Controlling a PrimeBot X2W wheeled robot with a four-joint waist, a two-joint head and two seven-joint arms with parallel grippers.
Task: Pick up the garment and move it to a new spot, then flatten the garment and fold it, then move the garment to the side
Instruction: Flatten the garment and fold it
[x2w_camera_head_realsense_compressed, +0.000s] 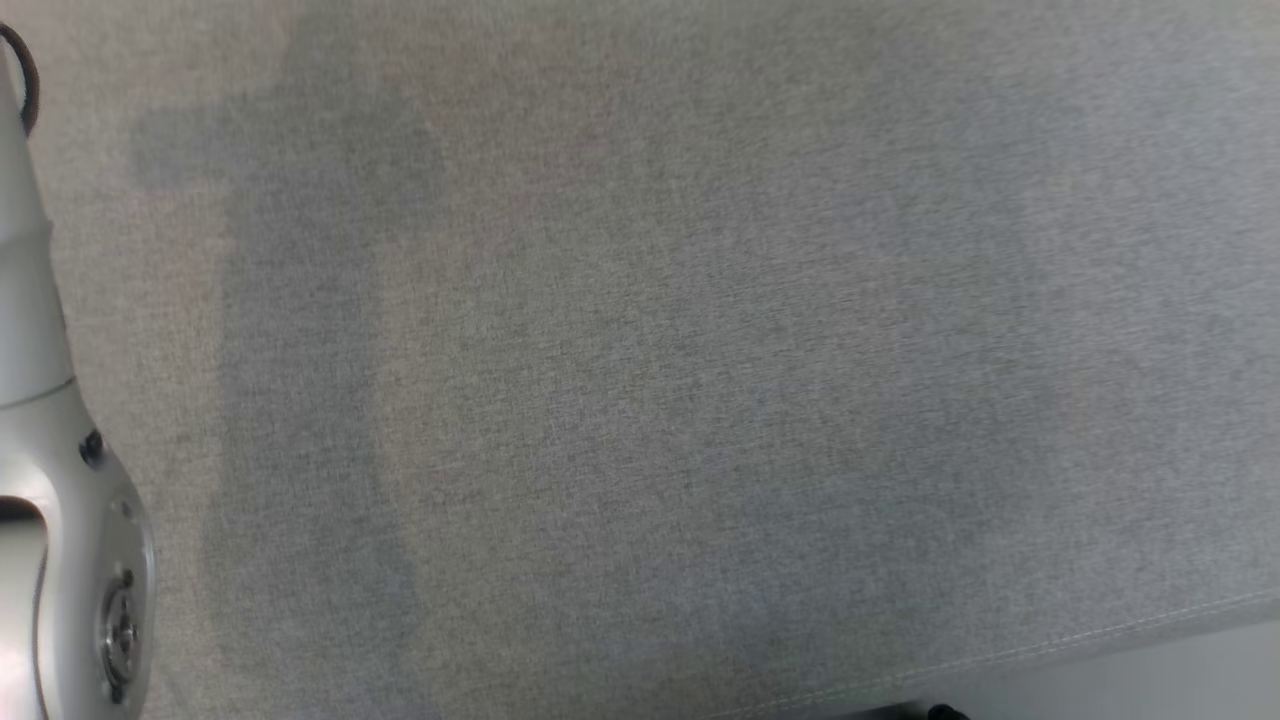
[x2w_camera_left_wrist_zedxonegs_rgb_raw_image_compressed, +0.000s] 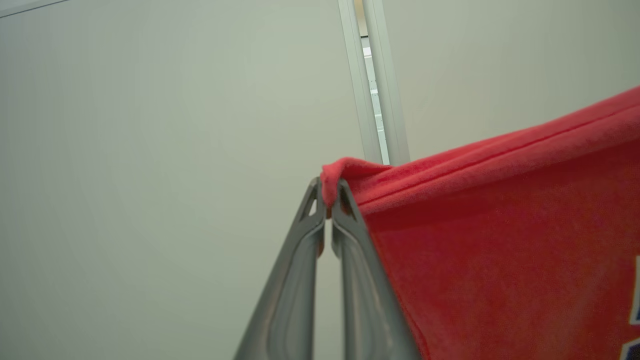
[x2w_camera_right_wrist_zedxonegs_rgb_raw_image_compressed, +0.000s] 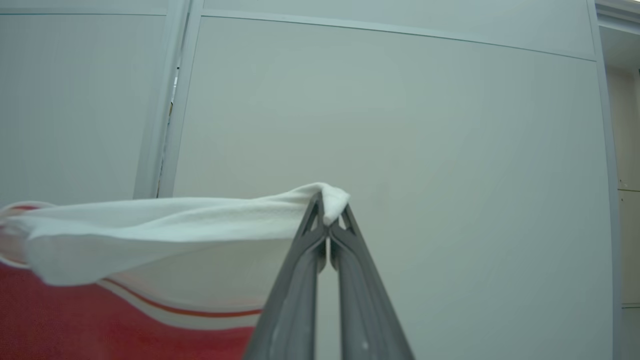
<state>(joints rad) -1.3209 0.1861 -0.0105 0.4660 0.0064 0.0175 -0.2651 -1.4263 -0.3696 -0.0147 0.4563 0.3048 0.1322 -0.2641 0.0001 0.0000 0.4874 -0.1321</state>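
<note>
The left gripper (x2w_camera_left_wrist_zedxonegs_rgb_raw_image_compressed: 327, 200) is pinched tight on a hem corner of the soft red-and-white knit garment (x2w_camera_left_wrist_zedxonegs_rgb_raw_image_compressed: 500, 240), which spreads toward 3 o'clock in its wrist view. The right gripper (x2w_camera_right_wrist_zedxonegs_rgb_raw_image_compressed: 327, 220) nips a white edge, cloth trailing to 9 o'clock. Held aloft between both, it looks light, limp and prone to sagging; hemmed corners give the surest hold.

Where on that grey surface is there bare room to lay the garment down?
The grey fabric surface is bare from the pale arm at the left edge to the stitched seam at lower right. Nothing crowds it: the garment is pinched by the left hand and right hand.
</note>
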